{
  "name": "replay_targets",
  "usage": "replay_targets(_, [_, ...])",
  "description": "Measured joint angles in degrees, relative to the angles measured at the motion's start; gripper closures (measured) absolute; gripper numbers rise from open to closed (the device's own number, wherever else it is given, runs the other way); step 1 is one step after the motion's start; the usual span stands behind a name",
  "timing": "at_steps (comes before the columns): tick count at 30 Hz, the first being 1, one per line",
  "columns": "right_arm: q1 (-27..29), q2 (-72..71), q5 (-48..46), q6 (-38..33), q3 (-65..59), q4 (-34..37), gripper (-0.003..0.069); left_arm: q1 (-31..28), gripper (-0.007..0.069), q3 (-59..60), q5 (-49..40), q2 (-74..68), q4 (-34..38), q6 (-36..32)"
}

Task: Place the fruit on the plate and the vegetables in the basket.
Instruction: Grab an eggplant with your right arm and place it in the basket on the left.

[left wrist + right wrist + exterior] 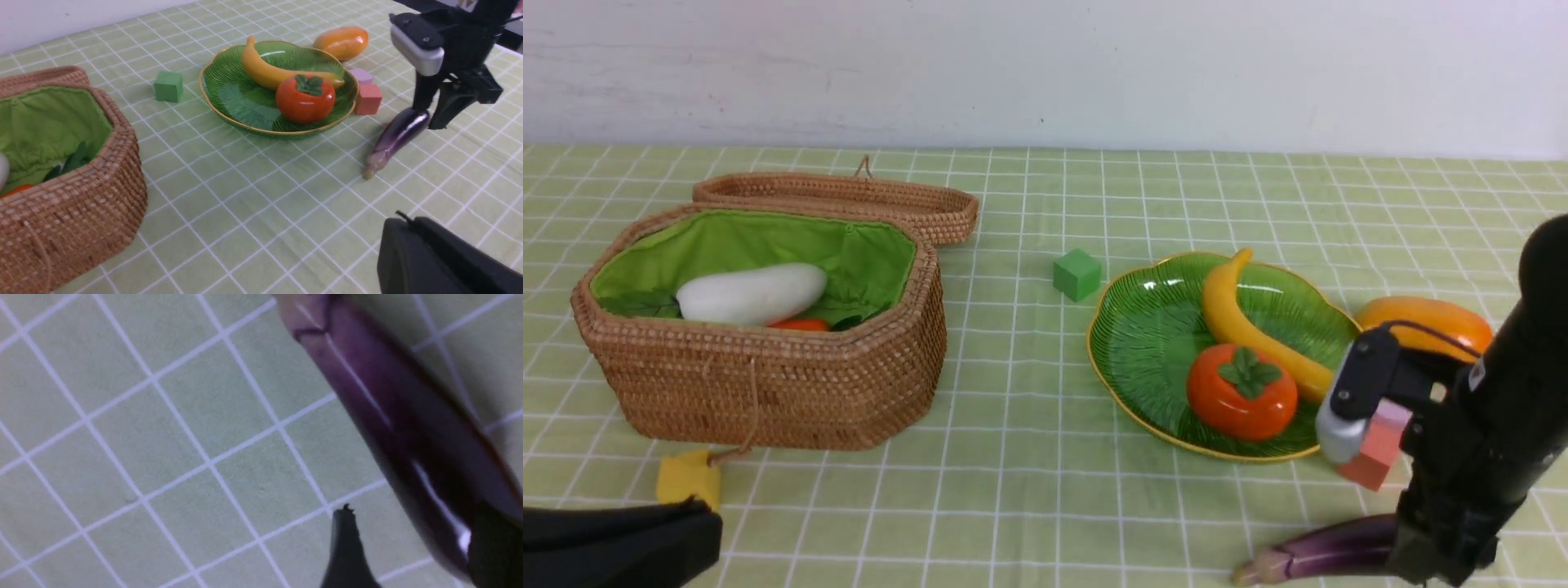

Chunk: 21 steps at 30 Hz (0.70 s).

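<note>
R gripper [427, 117], jaws apart, astride fat end of dark purple eggplant [398, 132] lying on table [1029, 457], not yet pinched. L gripper [621, 543] closed. 4 of 6 sorted; to do: eggplant, oval orange mango [1425, 320]. Brown wicker basket [768, 392] w/ green lining: white radish [752, 294], red-orange carrot [800, 324]. Green leaf-veined plate [1143, 327]: yellow banana [1241, 327], round orange persimmon [1241, 396]; mango just beside.

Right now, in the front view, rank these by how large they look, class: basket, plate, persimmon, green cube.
1. basket
2. plate
3. persimmon
4. green cube, farther back than the persimmon, yet plainly smallest
</note>
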<state>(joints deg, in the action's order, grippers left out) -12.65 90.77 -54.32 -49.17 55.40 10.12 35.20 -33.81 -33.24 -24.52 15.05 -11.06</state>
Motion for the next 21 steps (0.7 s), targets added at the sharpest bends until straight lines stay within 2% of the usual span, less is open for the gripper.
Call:
replay_targets(2, [0.0,1.3,2.6,-1.6,-0.7,0.1,0.016,0.0,0.0638,0.0,-0.3,0.0,2.7,-3.6])
replay_targets(3, [0.0,1.3,2.9,-1.7,-0.7,0.2,0.0153,0.0,0.0638,0.0,-0.3,0.0,2.7,-4.0])
replay_targets(5, [0.0,2.5,8.2,-2.9,-0.6,0.1,0.0088,0.0,0.0637,0.0,-1.0,0.0,7.4,-10.1])
replay_targets(8, [0.0,4.2,9.9,-4.0,-0.6,-0.1,0.0067,0.0,0.0637,0.0,-1.6,0.0,10.6,-14.5])
replay_targets(9, [0.0,5.9,9.0,-5.2,-1.0,-0.1,0.0069,0.0,0.0637,0.0,-2.4,0.0,12.9,-18.2])
replay_targets(12, [0.0,7.6,8.5,-6.3,-1.0,-0.1,0.0087,0.0,0.0637,0.0,-3.3,0.0,15.4,-22.8])
replay_targets(18, [0.0,8.7,8.5,-7.1,-1.0,-0.1,0.0142,0.0,0.0637,0.0,-4.5,0.0,16.3,-25.1])
replay_targets(20, [0.0,8.8,8.6,-7.1,-1.0,-0.1,0.0207,0.0,0.0637,0.0,-4.5,0.0,16.3,-25.3])
replay_targets(21, [0.0,8.8,8.6,-7.1,-1.0,-0.1,0.0213,0.0,0.0637,0.0,-4.5,0.0,16.3,-25.3])
